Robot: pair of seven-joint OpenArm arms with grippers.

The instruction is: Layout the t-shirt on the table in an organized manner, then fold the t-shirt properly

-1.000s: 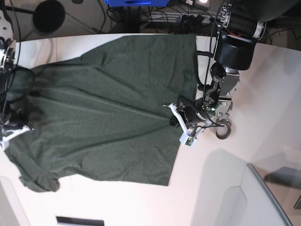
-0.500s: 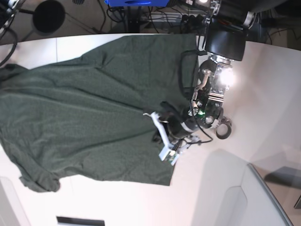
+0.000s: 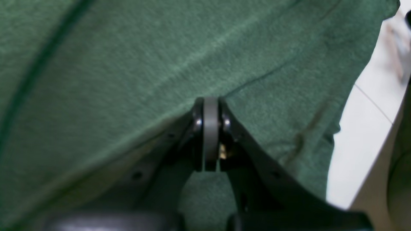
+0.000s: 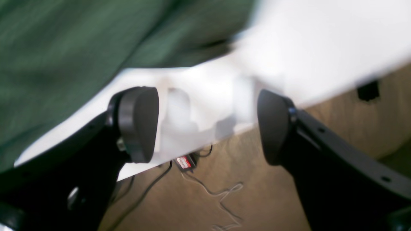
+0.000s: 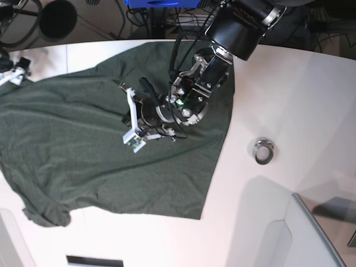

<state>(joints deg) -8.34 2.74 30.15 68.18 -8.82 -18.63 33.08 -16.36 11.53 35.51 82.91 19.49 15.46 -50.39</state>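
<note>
The dark green t-shirt [image 5: 72,139] lies spread over the white table [image 5: 289,100], with a bunched corner at the near left. My left gripper [image 5: 132,119] reaches over the shirt's middle. In the left wrist view the left gripper [image 3: 211,128] is shut, pads pressed together, tips against the t-shirt [image 3: 128,64], where creases meet; no cloth shows between the pads. My right gripper [image 5: 15,69] is at the far left by the shirt's edge. Close up, the right gripper [image 4: 207,125] stands open and empty over the table's edge [image 4: 321,48], the t-shirt [image 4: 64,48] up to its left.
A small metal ring [image 5: 263,150] lies on the table right of the shirt. A pale grey box [image 5: 295,233] stands at the near right. Cables and dark gear [image 5: 167,16] run behind the table. Floor with wires [image 4: 208,192] shows below the table's edge.
My right gripper has opened, let go of the shirt's left side and moved to the far left. The left arm swept from the shirt's right edge to its middle, still shut.
</note>
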